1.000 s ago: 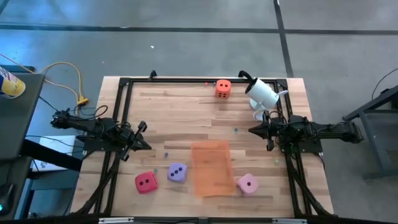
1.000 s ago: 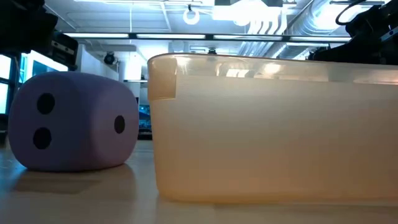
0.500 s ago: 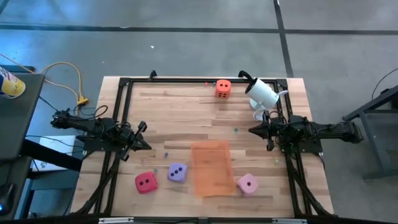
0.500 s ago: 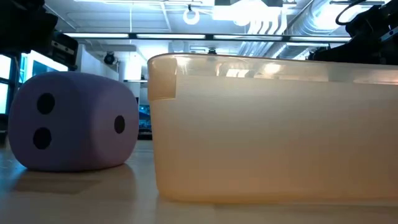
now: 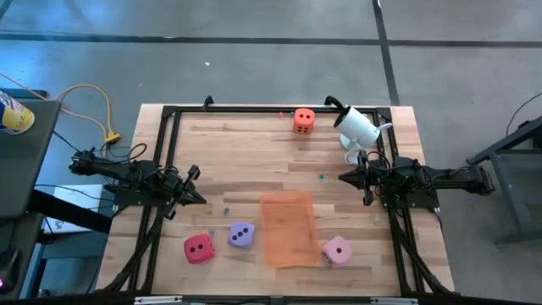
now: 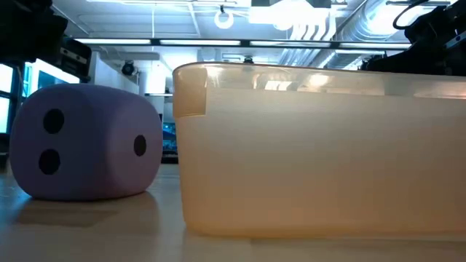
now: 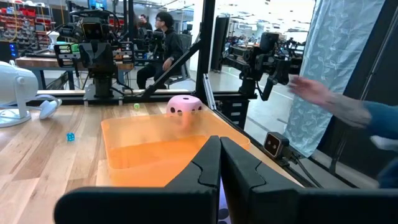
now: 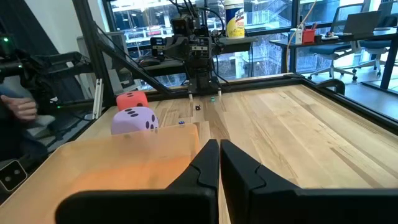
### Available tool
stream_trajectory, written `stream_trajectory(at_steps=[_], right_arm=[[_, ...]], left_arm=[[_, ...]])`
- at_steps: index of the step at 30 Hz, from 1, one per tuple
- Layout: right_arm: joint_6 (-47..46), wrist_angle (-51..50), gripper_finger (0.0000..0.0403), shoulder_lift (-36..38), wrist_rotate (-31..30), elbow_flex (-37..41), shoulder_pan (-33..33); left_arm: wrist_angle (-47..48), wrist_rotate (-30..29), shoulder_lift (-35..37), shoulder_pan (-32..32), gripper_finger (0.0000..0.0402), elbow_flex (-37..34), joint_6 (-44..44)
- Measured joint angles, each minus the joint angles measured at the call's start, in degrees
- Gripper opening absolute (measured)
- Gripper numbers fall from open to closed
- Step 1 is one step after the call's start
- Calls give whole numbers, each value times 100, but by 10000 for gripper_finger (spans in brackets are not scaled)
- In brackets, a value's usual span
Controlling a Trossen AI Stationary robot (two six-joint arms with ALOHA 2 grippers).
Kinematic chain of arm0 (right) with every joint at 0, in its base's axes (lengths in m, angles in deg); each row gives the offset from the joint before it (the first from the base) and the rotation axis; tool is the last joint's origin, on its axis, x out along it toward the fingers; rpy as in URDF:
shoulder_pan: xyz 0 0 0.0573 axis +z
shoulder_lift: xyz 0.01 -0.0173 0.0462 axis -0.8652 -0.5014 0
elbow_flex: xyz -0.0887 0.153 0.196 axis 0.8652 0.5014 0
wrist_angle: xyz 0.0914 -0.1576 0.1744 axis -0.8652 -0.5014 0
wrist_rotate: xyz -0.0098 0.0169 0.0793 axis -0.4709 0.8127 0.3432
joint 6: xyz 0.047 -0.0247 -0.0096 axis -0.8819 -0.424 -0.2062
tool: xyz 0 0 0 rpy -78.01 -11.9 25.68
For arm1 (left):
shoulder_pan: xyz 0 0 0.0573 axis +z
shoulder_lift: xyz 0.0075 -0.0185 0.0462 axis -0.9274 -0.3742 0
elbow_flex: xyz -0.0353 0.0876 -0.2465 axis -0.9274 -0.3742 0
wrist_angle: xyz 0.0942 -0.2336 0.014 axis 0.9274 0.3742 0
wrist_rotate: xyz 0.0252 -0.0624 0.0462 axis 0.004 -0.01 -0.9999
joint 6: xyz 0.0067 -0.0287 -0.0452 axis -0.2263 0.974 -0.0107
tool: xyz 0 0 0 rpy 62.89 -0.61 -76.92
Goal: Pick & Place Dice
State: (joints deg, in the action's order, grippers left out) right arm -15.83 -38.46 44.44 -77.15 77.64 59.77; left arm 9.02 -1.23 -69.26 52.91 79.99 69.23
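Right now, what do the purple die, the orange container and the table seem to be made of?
The purple die looks like soft matte foam: rounded corners, dull surface, flat dark pips. The orange container seems to be translucent plastic: light passes through its walls and the rim catches reflections. The table looks like wood with a smooth finish: pale planks with visible grain.

Orange die [image 5: 304,120], red die [image 5: 199,248], purple die [image 5: 241,235], pink die [image 5: 337,250]; dark pips.

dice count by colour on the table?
orange die: 1
red die: 1
purple die: 1
pink die: 1
Total: 4 dice, all outside the orange bin.
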Motion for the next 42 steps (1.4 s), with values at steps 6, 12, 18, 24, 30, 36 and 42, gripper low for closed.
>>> stream_trajectory(at_steps=[6,12,18,24,30,36,42], right_arm=[[0,0,2,0,0,0,2],[18,395,2,0,-322,0,0],[-999,1425,2,4,-303,0,0],[-934,1638,2,2,-317,-4,2],[-1043,1732,19,-246,-327,-568,101],[-922,1718,99,-1194,-326,-1528,334],[-477,1735,219,-2514,-275,-2640,612]], left_arm=[[-2,1,0,0,0,0,0],[-208,-409,-2,-4,0,0,-309],[-331,-526,-2,-1,0,0,80],[-349,-527,-2,-2,0,0,58],[-350,-531,0,-2,0,0,71],[-349,-542,0,-1,0,0,88],[-349,-542,2,0,0,0,84]])
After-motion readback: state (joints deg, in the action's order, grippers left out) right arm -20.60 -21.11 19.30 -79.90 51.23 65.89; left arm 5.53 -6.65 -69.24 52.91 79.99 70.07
